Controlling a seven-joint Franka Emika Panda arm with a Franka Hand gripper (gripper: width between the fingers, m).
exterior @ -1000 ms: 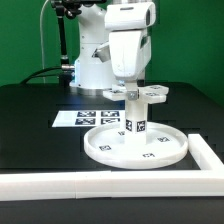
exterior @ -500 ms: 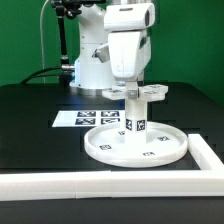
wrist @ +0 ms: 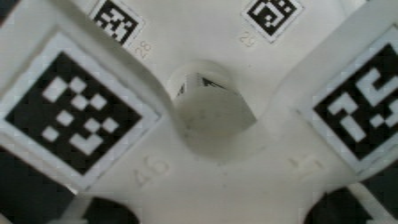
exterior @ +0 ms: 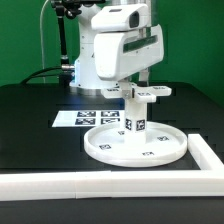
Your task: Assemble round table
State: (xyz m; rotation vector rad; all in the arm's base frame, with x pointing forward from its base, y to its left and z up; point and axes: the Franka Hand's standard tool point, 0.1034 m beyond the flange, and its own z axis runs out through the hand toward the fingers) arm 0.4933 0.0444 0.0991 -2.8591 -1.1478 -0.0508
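Note:
The large rimmed round disc [exterior: 135, 146] lies flat on the black table. The short cylindrical post [exterior: 135, 115] stands upright at its middle, with tags on its side. The small cross-shaped piece [exterior: 139, 92] sits on top of the post. My gripper [exterior: 137, 84] hangs straight down over the cross-shaped piece, with its fingertips at the piece's level. The wrist view shows the cross-shaped piece's tagged arms, with the post and the tagged disc below. My fingers do not show plainly, so I cannot tell whether they are open or shut.
The marker board [exterior: 82, 117] lies behind the disc toward the exterior view's left. A long white border rail [exterior: 110, 183] runs along the table's front and turns up the exterior view's right side [exterior: 207, 152]. The arm's base [exterior: 92, 68] stands behind.
The gripper's hand has turned about its upright axis above the post and now shows a wider face. The disc and post have not moved.

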